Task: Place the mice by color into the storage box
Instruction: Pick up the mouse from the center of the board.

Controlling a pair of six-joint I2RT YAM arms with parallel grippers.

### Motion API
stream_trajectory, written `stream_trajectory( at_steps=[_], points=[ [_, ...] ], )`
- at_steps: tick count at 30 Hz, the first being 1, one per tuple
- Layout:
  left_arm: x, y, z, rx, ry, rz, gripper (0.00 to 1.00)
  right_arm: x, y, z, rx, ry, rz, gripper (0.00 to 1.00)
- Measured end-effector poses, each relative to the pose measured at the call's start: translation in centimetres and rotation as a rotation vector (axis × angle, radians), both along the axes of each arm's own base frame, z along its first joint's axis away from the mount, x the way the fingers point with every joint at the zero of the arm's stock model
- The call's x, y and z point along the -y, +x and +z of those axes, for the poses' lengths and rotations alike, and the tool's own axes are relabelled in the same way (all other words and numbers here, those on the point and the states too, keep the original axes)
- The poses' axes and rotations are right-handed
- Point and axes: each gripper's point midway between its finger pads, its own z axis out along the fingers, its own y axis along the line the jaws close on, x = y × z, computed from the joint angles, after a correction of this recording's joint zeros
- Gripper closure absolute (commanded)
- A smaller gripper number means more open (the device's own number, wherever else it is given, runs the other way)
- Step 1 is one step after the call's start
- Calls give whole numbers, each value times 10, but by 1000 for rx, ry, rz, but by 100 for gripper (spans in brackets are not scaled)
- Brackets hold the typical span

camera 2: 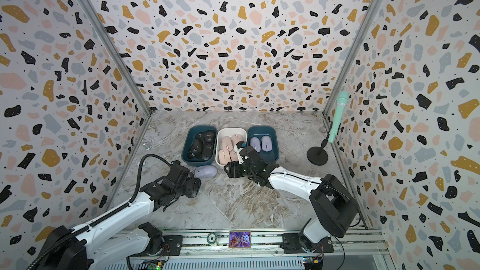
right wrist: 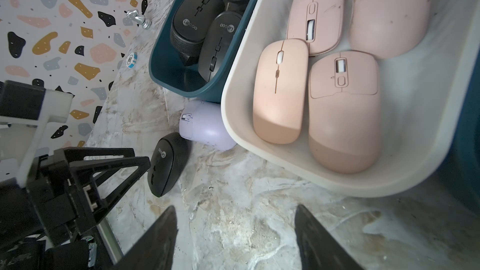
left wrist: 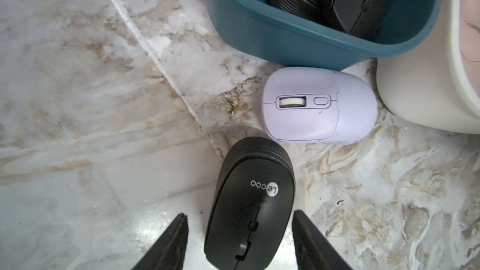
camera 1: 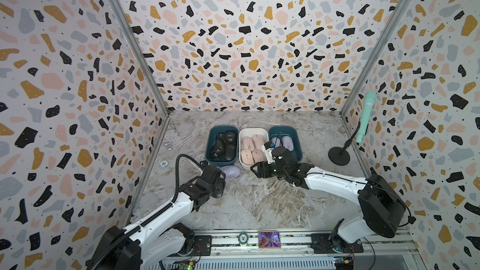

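A black mouse [left wrist: 249, 203] lies on the marble table between the fingers of my left gripper [left wrist: 239, 214], which stands open with a gap on each side of it. Just beyond it a lavender mouse [left wrist: 319, 105] rests on the table against the fronts of the boxes, also seen in a top view [camera 1: 231, 170]. The storage boxes stand in a row: a teal one [camera 1: 207, 149] with several black mice, a white one [camera 1: 240, 151] with several pink mice [right wrist: 342, 110], and a teal one [camera 1: 298, 146] with two lavender mice [camera 2: 266, 142]. My right gripper [right wrist: 235, 207] is open and empty over bare table before the white box.
A mint microphone [camera 1: 366, 115] on a black round stand is at the right wall. A poker chip [camera 1: 163, 163] and a small silver chess piece [right wrist: 139, 19] lie near the left wall. A small framed picture [camera 1: 269, 239] sits on the front rail.
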Motion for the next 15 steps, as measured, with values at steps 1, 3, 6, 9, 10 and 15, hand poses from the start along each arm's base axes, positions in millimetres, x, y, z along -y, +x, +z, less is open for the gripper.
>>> stream_trajectory(
  at_steps=[1,3,6,9,10,15],
  points=[
    [1,0,-1,-3,12,-6,36,0,0,1,1,1,0,28],
    [2,1,-3,-9,38,-18,36,0,0,2,3,4,0,28],
    [1,0,-8,-25,77,-34,36,0,0,4,6,7,0,28],
    [0,-2,-15,-49,110,-46,36,0,0,4,8,6,0,28],
    [0,-3,-17,-55,118,-51,36,0,0,4,8,6,1,28],
    [7,-2,-20,-65,143,-87,36,0,0,4,9,6,2,28]
  ],
)
